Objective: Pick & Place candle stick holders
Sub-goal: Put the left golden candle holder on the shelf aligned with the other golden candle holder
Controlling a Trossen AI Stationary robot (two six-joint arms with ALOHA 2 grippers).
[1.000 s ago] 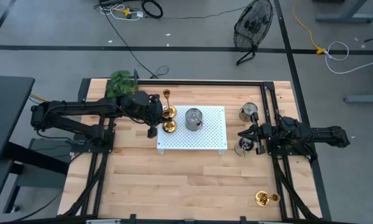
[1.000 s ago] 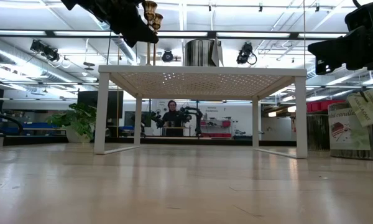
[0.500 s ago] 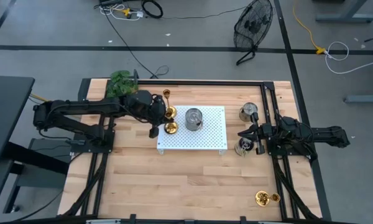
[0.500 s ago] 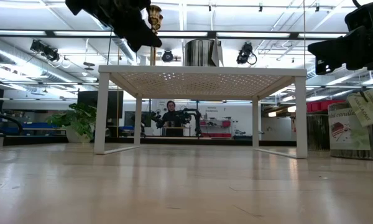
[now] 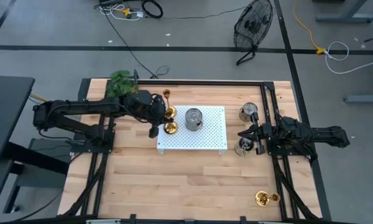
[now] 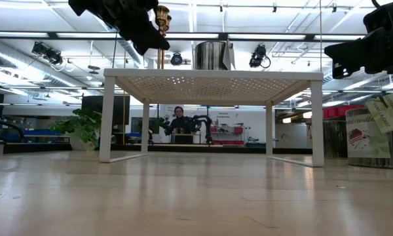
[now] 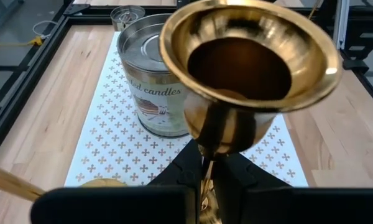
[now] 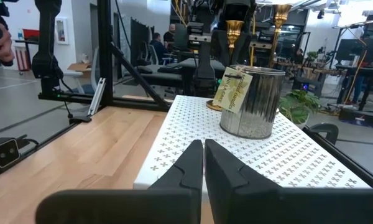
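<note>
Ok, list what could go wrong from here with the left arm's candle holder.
1. The left gripper is shut only on the tall candle holder's slim stem; the holder could swivel or slip.
2. Another holder stands on the white rack's edge right beside it and could get knocked off.
3. The candle tin is close; a wide swing may clip it.

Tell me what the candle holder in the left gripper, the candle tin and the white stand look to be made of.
Candle holder: polished brass or brass-plated metal, by its mirror-like gold sheen. Candle tin: thin silvery metal with a seamed lid rim and a printed label. White stand: probably painted sheet metal, matt white and perforated with small crosses. Tabletop: light wood planks.
</note>
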